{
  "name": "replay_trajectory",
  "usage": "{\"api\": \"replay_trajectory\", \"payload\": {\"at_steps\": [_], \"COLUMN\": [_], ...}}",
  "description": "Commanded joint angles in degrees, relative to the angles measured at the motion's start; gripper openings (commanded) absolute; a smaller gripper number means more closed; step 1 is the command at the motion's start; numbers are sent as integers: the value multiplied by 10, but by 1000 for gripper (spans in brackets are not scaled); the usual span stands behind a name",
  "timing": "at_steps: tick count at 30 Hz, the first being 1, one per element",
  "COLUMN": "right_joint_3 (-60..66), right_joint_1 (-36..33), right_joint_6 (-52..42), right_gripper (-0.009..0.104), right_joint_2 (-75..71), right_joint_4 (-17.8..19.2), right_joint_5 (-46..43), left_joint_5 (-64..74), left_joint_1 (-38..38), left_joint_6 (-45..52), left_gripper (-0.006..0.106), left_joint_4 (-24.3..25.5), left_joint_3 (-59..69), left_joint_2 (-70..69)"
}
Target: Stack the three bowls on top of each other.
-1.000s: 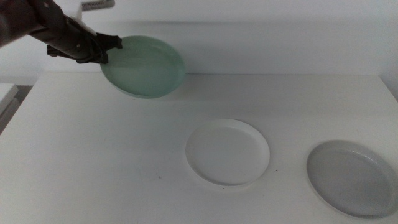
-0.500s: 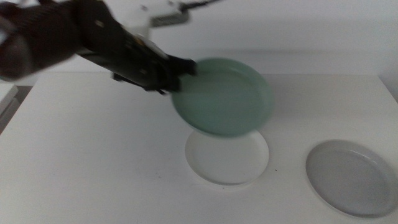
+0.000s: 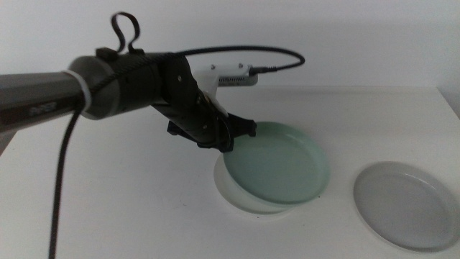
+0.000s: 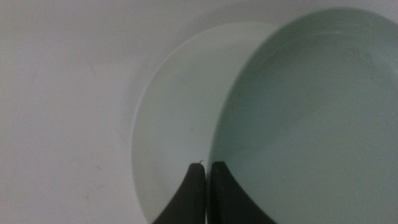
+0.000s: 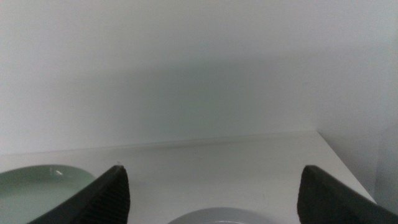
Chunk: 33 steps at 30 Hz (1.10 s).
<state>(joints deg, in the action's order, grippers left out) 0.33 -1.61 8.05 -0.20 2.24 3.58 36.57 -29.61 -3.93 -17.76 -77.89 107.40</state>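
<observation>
Since 0.5 s ago the left gripper [image 3: 233, 132] has come down and right w/ the mint green bowl [image 3: 279, 161], which now sits low over the white bowl [image 3: 231, 188], offset to the right so only the white one's left and near rim shows. Can't tell if the two touch.

Left jaws pinched narrow on the green bowl's left rim, rim between the fingertips [image 4: 200, 177]. Green bowl tilted slightly.

Light grey bowl [image 3: 406, 204] sits alone on the table [image 3: 108, 208], right of the pair, apart from them. All three bowls hold nothing.

Right gripper [image 5: 211, 186] waits on the right, jaws wide apart, holding nothing.
</observation>
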Motion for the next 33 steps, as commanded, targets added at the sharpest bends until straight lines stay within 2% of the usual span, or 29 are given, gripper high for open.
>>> {"api": "replay_trajectory", "payload": {"at_steps": [1, 29, 33], "right_joint_3": [-3, -3, -3], "right_joint_1": [4, 4, 4], "right_joint_6": [-2, -2, -2], "right_gripper": [93, 93, 93], "right_joint_2": [2, 2, 2], "right_joint_4": [6, 6, 6], "right_joint_5": [-5, -5, -5], "left_joint_5": [-18, -44, -43], "left_joint_1": [-1, 22, 22], "left_joint_6": [-4, -4, -4], "left_gripper": [-2, -2, 5], "left_joint_4": [8, 13, 13], "left_joint_3": [0, 0, 0], "left_joint_2": [8, 44, 45]}}
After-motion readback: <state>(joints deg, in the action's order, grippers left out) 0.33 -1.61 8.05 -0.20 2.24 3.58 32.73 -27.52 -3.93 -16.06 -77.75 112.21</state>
